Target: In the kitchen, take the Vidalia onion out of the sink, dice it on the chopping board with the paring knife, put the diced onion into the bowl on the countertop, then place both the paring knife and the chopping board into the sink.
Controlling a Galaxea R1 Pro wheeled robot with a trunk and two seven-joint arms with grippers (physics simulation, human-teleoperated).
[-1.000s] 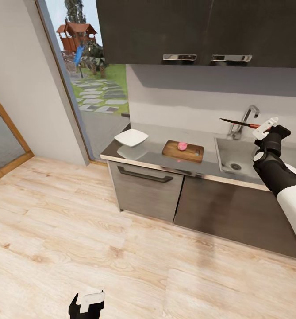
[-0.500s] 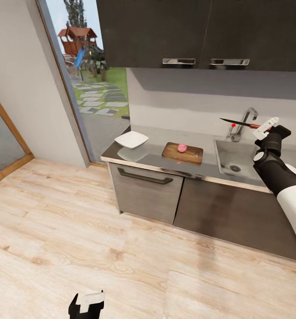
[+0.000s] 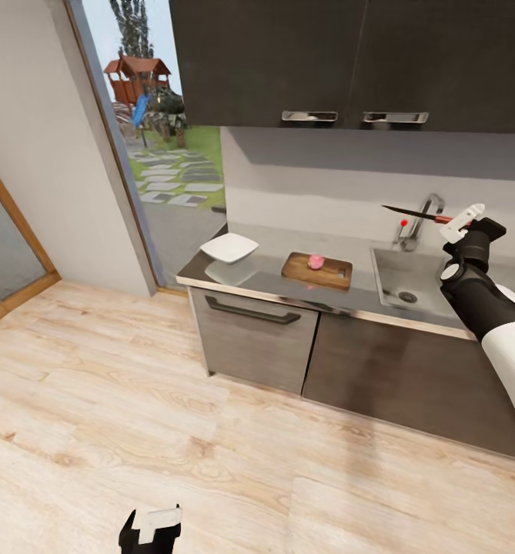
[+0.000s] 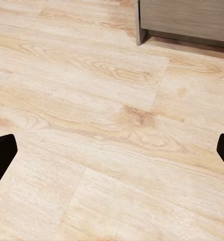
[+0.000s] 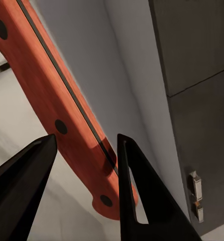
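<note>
The right gripper (image 3: 463, 218) is raised at the right of the scene, over the sink (image 3: 405, 278), closed on the red handle of the paring knife (image 3: 413, 214), whose dark blade points left, roughly level. In the right wrist view the two dark fingers (image 5: 137, 191) flank the smooth riveted handle near its butt end. The knife looks light, stiff and sharp; the handle is the safe hold, though a smooth handle may twist under cutting force. The pink onion (image 3: 316, 262) sits on the chopping board (image 3: 317, 271), on the worktop (image 3: 266, 271) left of the sink; it looks small, round and firm, likely to roll beneath the blade. The white bowl (image 3: 229, 248) stands at the worktop's left end. The left gripper (image 3: 152, 525) hangs low over the wooden floor (image 4: 102, 125), fingers spread wide, holding nothing.
</note>
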